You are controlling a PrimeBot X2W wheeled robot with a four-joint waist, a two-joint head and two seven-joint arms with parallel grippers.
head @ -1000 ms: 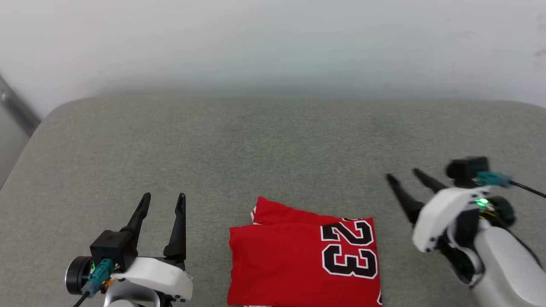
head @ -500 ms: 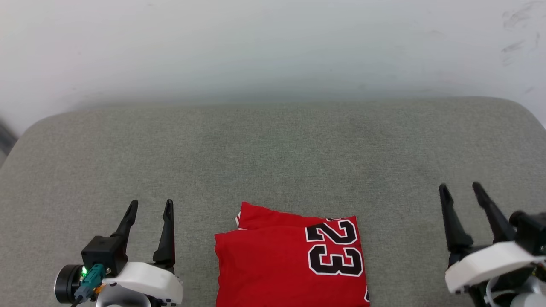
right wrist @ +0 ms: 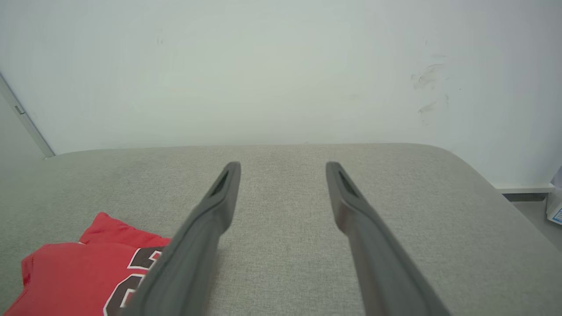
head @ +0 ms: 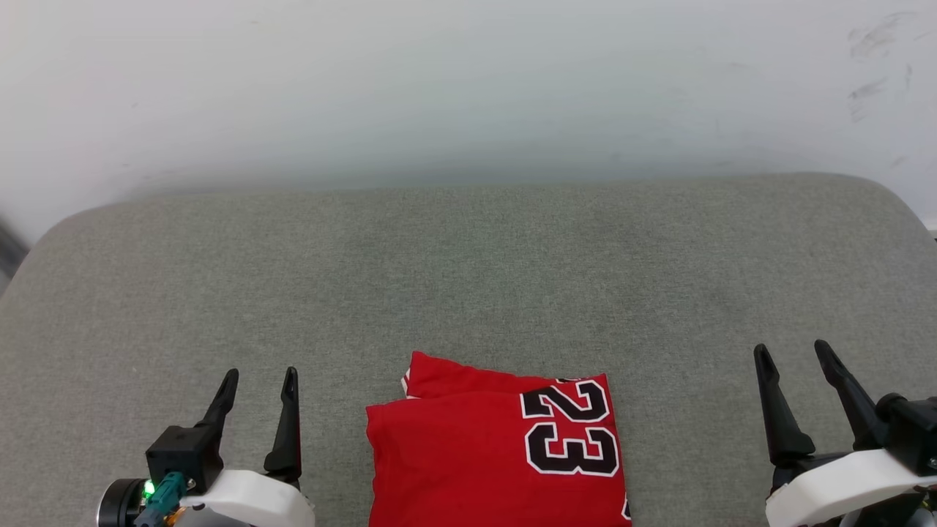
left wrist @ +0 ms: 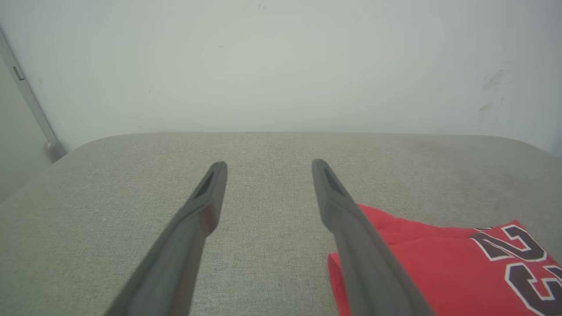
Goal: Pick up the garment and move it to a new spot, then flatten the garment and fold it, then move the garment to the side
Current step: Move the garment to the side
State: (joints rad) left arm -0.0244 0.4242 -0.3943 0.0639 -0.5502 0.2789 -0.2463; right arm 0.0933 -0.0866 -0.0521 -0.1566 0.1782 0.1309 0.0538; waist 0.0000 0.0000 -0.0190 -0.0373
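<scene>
Head view: folded red shirt [head: 468, 454] lies on grey cushion [head: 468, 278], between left fingers [head: 287, 417] and right fingers [head: 777, 402], both spread wide, holding nothing. Risk: pinching only the top layer could undo the fold.

The left gripper [head: 261, 373] and the right gripper [head: 791, 348] sit low at either side, fingers [head: 288, 417] spread wide.
</scene>
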